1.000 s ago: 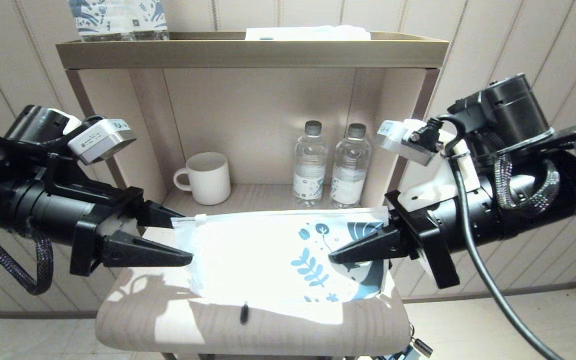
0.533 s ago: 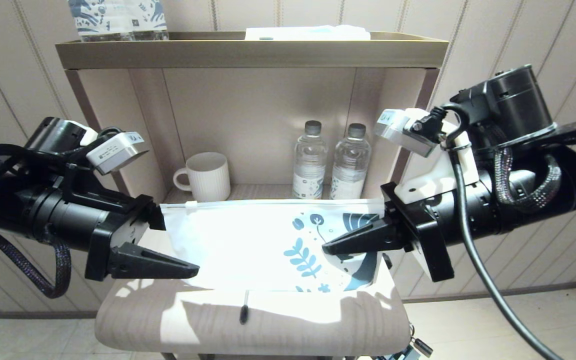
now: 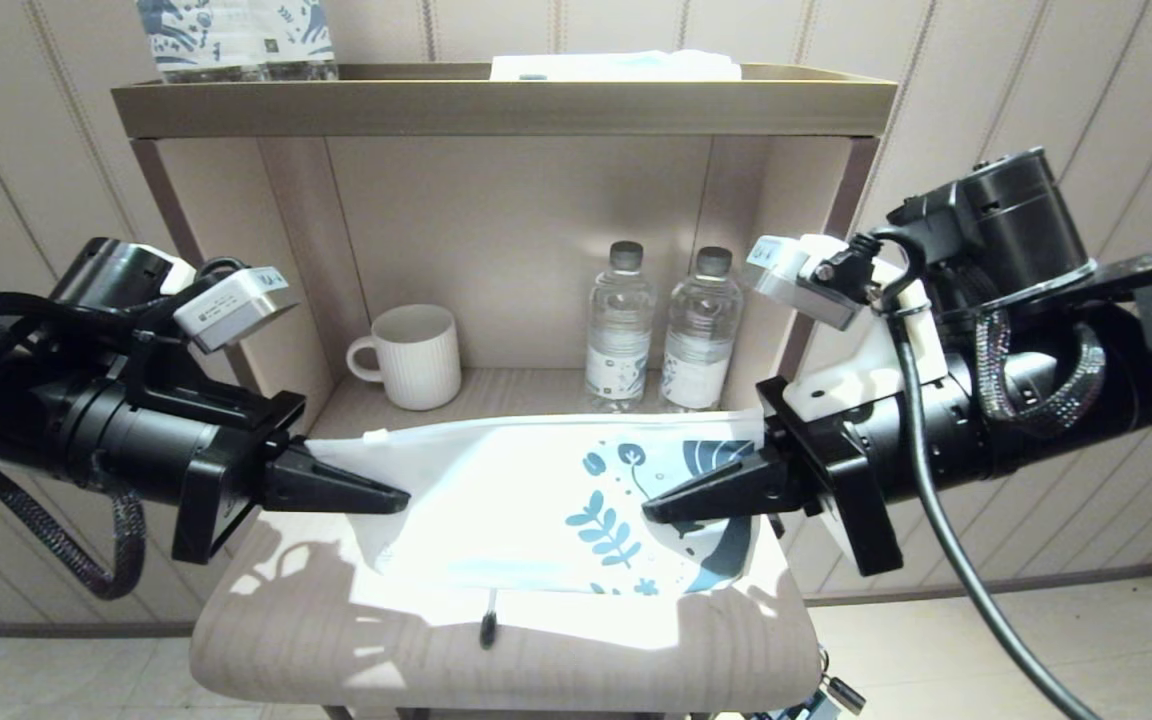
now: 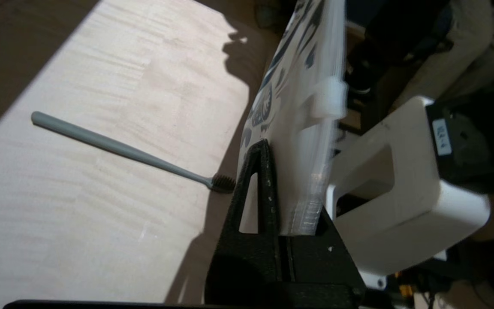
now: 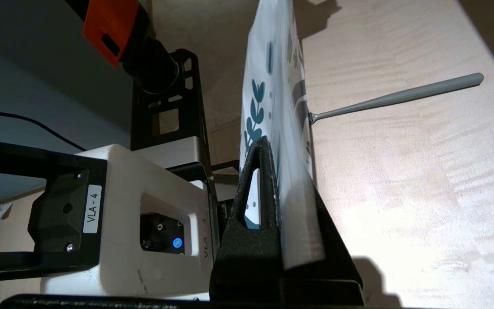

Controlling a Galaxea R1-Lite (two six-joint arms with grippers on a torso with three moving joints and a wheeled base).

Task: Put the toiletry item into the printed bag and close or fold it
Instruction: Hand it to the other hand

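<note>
The printed bag (image 3: 516, 490), a white pouch with blue leaf prints toward its right end, hangs stretched above the small wooden table (image 3: 286, 640), zip edge uppermost. My left gripper (image 3: 388, 495) is shut on its left end and my right gripper (image 3: 658, 512) is shut on its printed right end. The left wrist view shows the pouch (image 4: 292, 128) edge-on in the left gripper (image 4: 292, 180). The pouch (image 5: 272, 86) is likewise pinched in the right gripper (image 5: 290, 171). The grey toothbrush (image 4: 118, 147) (image 5: 401, 98) lies flat on the table outside the pouch. Only its dark bristle head (image 3: 487, 628) shows in the head view.
Behind the table stands an open shelf unit holding a white ribbed mug (image 3: 416, 355) and two water bottles (image 3: 621, 325) (image 3: 701, 330). On its top sit blue-patterned wrapped bottles (image 3: 236, 40) and a folded white item (image 3: 616, 65). The table's rounded front edge is near.
The left gripper, open around the pouch's left edge earlier, has shut on it. The pouch has dropped slightly and its top edge now slopes. The toothbrush has not moved.
</note>
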